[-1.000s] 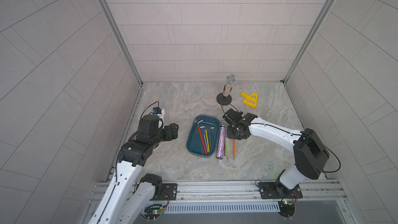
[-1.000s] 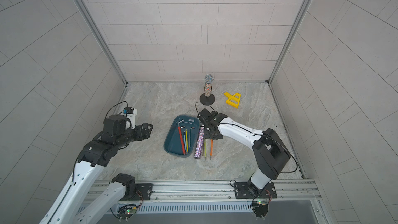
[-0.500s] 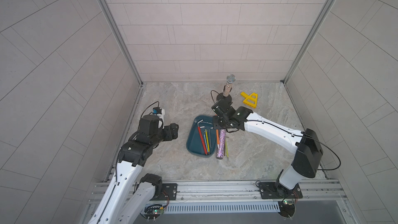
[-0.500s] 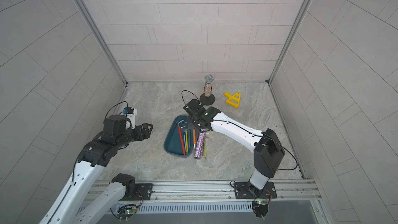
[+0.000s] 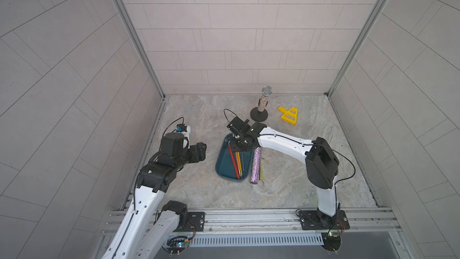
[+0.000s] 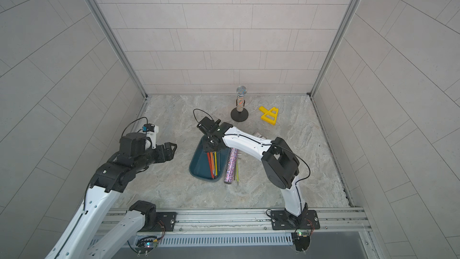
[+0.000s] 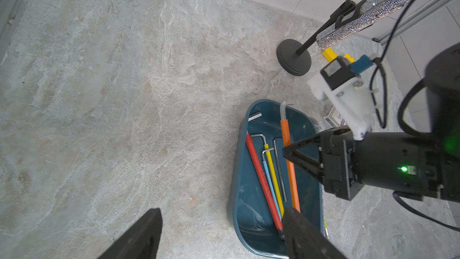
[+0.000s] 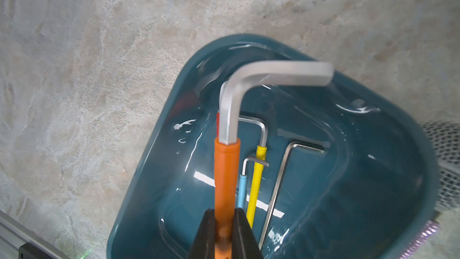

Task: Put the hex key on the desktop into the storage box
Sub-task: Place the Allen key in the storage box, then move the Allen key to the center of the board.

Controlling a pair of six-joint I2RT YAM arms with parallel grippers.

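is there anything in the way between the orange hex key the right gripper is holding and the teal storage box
Nothing visible blocks it. The right gripper is shut on the orange hex key, which already hangs over the storage box. Below it lie the yellow hex key, a blue one and a bare steel one, with open floor beside them.

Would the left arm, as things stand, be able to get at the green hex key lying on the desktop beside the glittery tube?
Probably not easily. The green hex key lies beyond the storage box and glittery tube from the left gripper, and the right gripper, holding the orange hex key, is above the box.
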